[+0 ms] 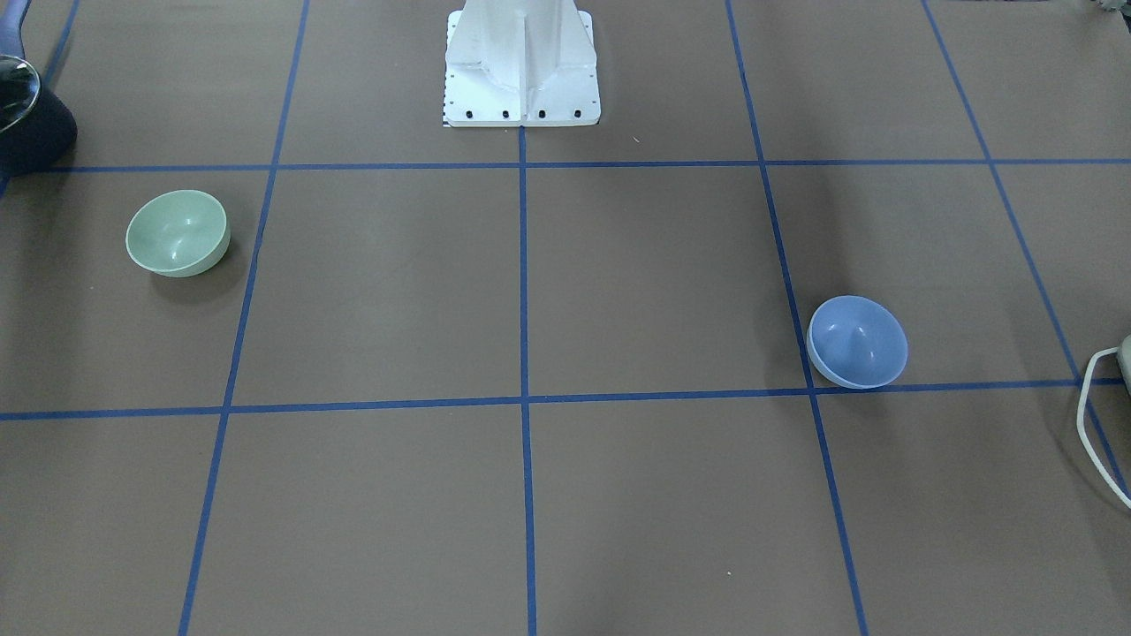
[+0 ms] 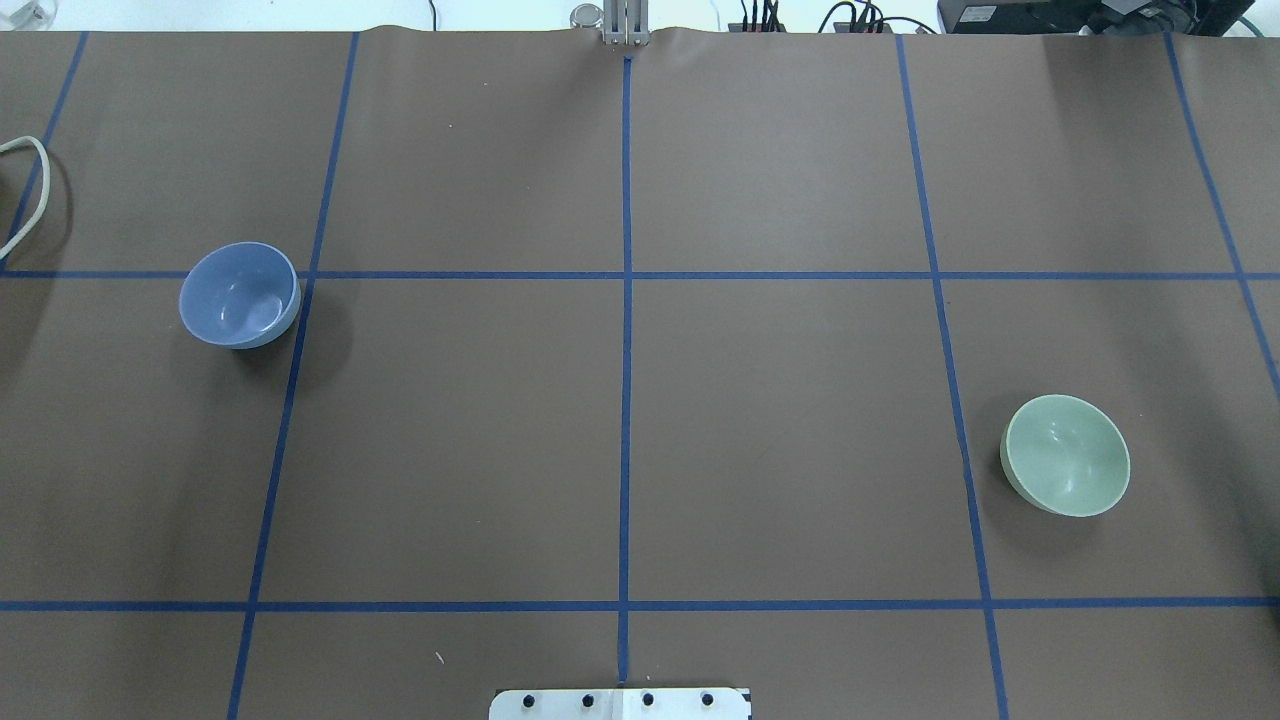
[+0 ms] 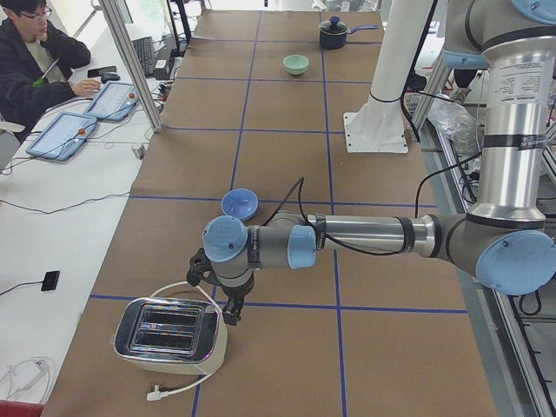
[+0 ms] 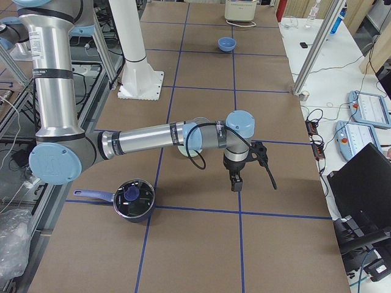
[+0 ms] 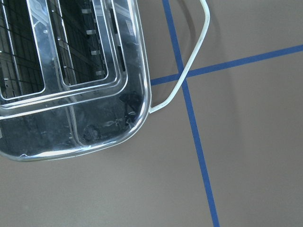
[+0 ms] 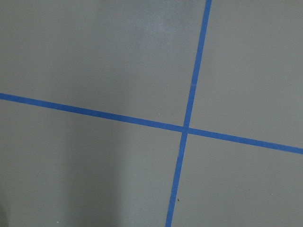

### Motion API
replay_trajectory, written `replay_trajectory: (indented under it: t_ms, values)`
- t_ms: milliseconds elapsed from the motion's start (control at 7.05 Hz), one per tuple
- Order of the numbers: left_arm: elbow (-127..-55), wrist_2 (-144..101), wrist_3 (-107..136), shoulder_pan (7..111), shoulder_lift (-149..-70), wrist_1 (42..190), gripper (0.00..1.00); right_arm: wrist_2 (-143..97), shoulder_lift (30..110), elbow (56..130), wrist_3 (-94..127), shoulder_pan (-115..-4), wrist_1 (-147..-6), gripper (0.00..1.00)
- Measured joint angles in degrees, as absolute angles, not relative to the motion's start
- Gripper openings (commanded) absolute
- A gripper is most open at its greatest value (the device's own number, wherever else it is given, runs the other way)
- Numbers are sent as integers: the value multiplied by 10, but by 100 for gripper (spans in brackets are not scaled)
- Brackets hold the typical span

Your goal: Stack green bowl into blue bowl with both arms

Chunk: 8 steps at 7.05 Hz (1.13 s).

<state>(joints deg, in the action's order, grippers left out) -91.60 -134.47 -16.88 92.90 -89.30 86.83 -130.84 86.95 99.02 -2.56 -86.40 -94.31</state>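
The green bowl (image 2: pixel 1066 455) sits upright on the robot's right side of the table; it also shows in the front view (image 1: pixel 178 233) and far off in the left side view (image 3: pixel 296 64). The blue bowl (image 2: pixel 240 295) sits upright on the robot's left side, seen too in the front view (image 1: pixel 857 342). The left gripper (image 3: pixel 231 314) hangs over the table beside the toaster, well away from the blue bowl (image 3: pixel 239 203). The right gripper (image 4: pixel 235 183) hangs over bare table. Neither gripper shows in the overhead or front view, but both are open.
A chrome toaster (image 3: pixel 169 334) with a white cord (image 2: pixel 30 190) stands at the table's left end. A dark pot (image 4: pixel 133 198) stands at the right end. The white pedestal (image 1: pixel 521 71) is at the robot's edge. A person sits at a side desk (image 3: pixel 35 61).
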Motion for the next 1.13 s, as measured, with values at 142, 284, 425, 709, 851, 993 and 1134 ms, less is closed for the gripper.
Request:
replay_trajectory:
  t_ms: [142, 284, 425, 709, 851, 993, 1134]
  values:
    - [-918, -1345, -169, 929, -893, 868, 99, -1308, 868, 993, -24, -864, -943, 100]
    - [-926, -1345, -169, 929, -893, 868, 99, -1307, 864, 999, -22, -864, -943, 100]
    - [-940, -1345, -169, 929, -893, 868, 99, -1307, 858, 1008, -22, -863, -943, 98]
    - [-955, -1345, -166, 929, -903, 869, 99, -1306, 846, 1017, -29, -863, -943, 91]
    - [-958, -1348, -165, 928, -913, 872, 99, -1307, 845, 1019, -35, -863, -939, 98]
    - [-958, -1371, -165, 928, -917, 874, 99, -1309, 848, 1015, -44, -863, -922, 100]
    - [-956, -1407, -164, 927, -919, 879, 99, -1314, 854, 1006, -48, -863, -898, 100]
